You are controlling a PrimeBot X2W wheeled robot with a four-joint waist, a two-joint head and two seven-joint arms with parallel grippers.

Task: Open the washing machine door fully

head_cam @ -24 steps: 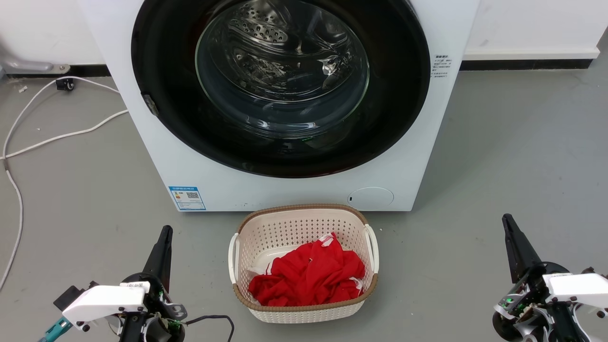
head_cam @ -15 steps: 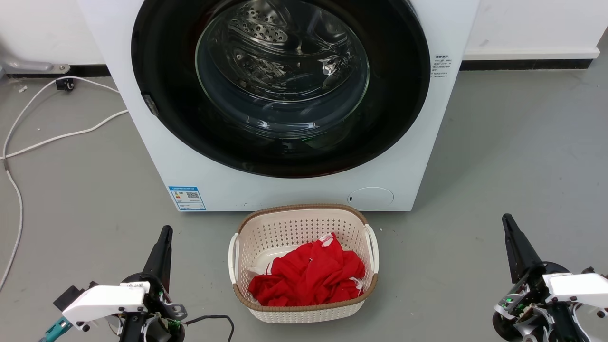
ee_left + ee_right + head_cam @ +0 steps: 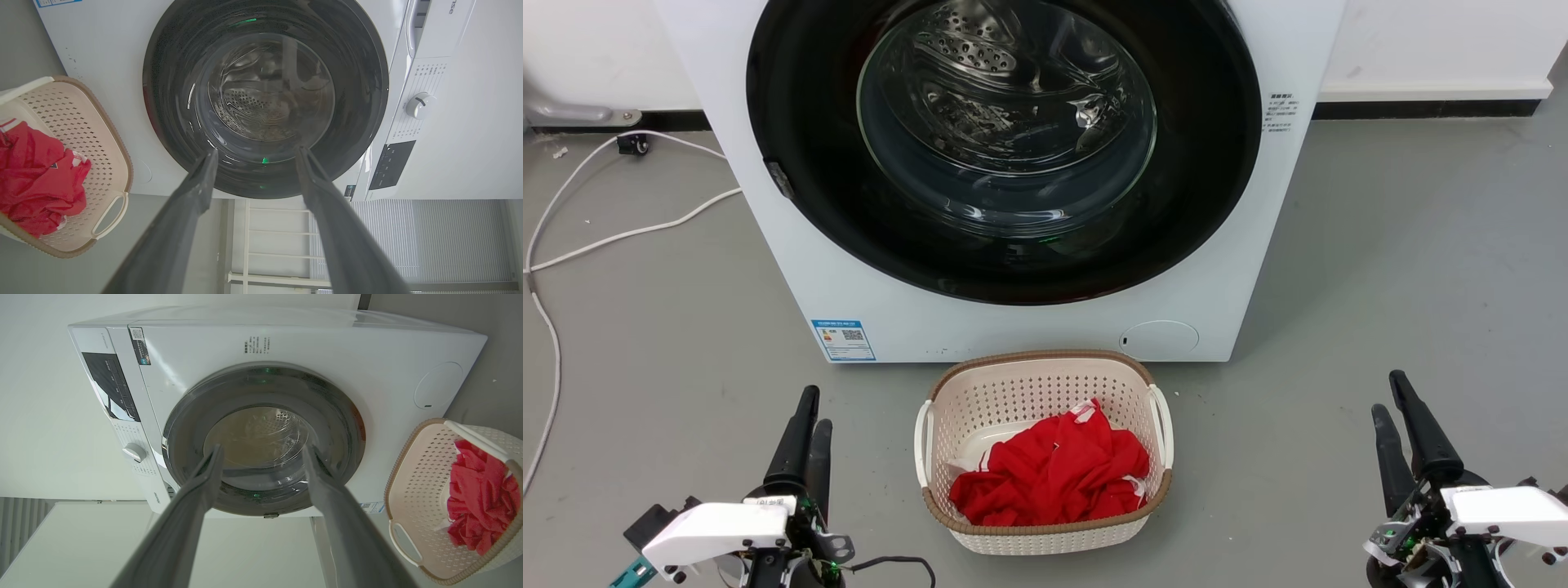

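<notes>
So the washing machine (image 3: 1013, 327) is the big white box straight ahead of both your grippers, well apart from either one. Its door (image 3: 1192, 163), the glossy black disc with the bulging glass in the middle, sits flush against the front, so not opened at all. In each wrist view your fingers frame that glass, with nothing touching it.

The beige perforated basket (image 3: 1045, 358) is on the floor between your two grippers and a bit ahead of them, right up near the machine's base. There's a crumpled red cloth (image 3: 1054, 474) inside it.

Your left gripper (image 3: 815, 408) is low on the basket's left and your right gripper (image 3: 1387, 392) is off on its right, farther out. Both point forward at the machine, with fingers spread apart and nothing between them.

Small stuff: the blue label sticker (image 3: 843, 340) is ahead of your left gripper on the bottom of the front panel. The round filter cap (image 3: 1158, 339) is just past the basket's far rim.
</notes>
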